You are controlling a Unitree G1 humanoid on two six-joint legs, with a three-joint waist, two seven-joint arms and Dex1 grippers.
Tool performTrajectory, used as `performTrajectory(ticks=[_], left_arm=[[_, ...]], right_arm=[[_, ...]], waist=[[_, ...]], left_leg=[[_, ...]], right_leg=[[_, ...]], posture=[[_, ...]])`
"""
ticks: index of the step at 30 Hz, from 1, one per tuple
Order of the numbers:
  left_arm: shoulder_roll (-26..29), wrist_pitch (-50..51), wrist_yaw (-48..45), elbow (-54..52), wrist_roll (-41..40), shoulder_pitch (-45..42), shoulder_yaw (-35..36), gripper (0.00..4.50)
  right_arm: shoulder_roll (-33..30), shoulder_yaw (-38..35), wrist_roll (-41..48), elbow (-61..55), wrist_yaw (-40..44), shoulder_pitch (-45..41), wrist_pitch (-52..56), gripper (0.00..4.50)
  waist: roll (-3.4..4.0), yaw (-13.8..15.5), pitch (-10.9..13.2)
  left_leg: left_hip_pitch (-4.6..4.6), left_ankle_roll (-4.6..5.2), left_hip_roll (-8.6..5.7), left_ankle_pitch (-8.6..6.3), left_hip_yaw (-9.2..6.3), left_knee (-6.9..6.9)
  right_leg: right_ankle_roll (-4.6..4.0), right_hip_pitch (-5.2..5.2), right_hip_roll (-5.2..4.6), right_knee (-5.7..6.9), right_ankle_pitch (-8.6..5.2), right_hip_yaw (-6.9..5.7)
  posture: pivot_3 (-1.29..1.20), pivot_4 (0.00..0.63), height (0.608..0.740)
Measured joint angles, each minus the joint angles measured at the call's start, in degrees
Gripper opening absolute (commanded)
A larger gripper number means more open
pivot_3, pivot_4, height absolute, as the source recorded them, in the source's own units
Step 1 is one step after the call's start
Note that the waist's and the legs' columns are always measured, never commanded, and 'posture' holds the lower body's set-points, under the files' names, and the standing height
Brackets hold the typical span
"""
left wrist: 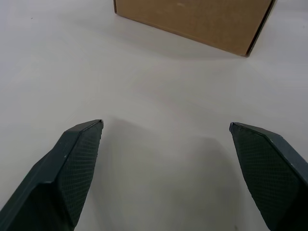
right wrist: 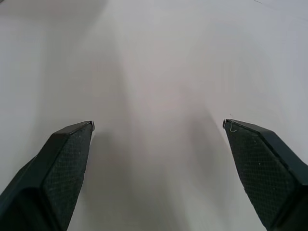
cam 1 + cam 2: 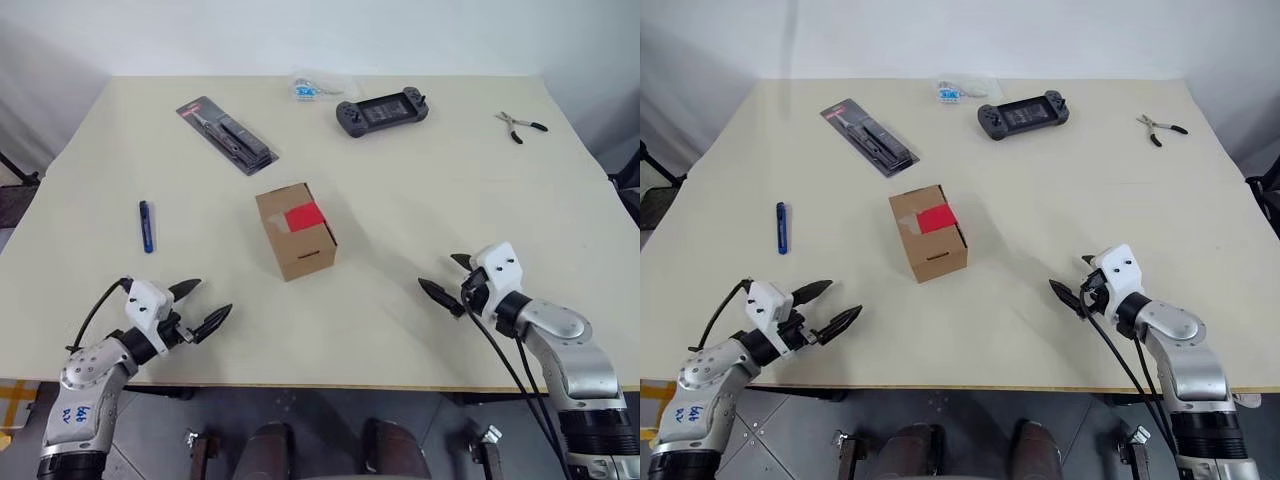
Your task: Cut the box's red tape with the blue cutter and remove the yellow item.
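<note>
The box [image 3: 296, 232], a small brown carton, stands closed at the table's middle with the red tape [image 3: 305, 216] across its top seam. The blue cutter [image 3: 146, 225] lies flat on the table to the box's left. My left gripper [image 3: 205, 305] hovers open and empty near the front left edge, pointing toward the box [image 1: 192, 19]. Over at the front right, my right gripper [image 3: 447, 278] is open with nothing between its fingers, above bare table. The yellow item is partly hidden.
At the back lie a black tool in red-edged packaging [image 3: 227, 134], a clear bag [image 3: 310, 88], a black handheld game controller [image 3: 382, 111] and black-handled pliers [image 3: 519, 125]. The cream table [image 3: 400, 330] ends just in front of both grippers.
</note>
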Motion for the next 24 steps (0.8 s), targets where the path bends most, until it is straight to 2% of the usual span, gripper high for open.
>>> performTrajectory(ticks=[6, 11, 23, 24], left_arm=[[-1.0, 3.2, 2.1, 1.2, -0.1, -2.7, -0.3, 4.46], [-1.3, 4.3, 5.8, 1.2, 1.3, -3.8, -0.3, 4.46], [-2.4, 4.3, 6.6, 3.3, 1.8, -7.4, -1.1, 0.69], [-2.4, 4.3, 7.0, 3.9, 2.2, -8.0, -1.4, 0.32]], right_arm=[[0.0, -0.3, 0.0, -0.8, -2.0, 0.4, 1.7, 4.5], [0.4, 0.2, -3.6, -4.8, -8.6, 0.4, 5.9, 4.5], [1.1, 2.9, -5.0, -5.5, -8.4, -1.6, 6.7, 4.5], [1.3, 3.3, -5.0, -5.5, -8.2, -2.3, 7.1, 4.32]], waist=[[0.0, 0.1, 0.0], [0.0, 0.2, 0.0], [-0.02, -0.2, 0.0], [-0.02, -0.2, 0.0]], left_leg=[[0.03, 0.0, 0.0, 0.0, 0.0, 0.07], [0.05, 0.0, 0.01, 0.0, 0.03, 0.1], [0.03, 0.0, 0.03, 0.0, 0.12, 0.17], [0.02, 0.0, 0.03, 0.0, 0.12, 0.2]], right_leg=[[0.0, 0.01, 0.0, 0.1, 0.0, 0.03], [0.0, -0.03, 0.01, 0.16, 0.0, 0.11], [-0.02, -0.11, 0.04, 0.24, 0.01, 0.19], [-0.02, -0.11, 0.04, 0.25, 0.01, 0.2]], posture=[[0.0, 0.15, 0.74], [0.0, 0.15, 0.74], [0.0, 0.15, 0.74], [0.0, 0.15, 0.74]])
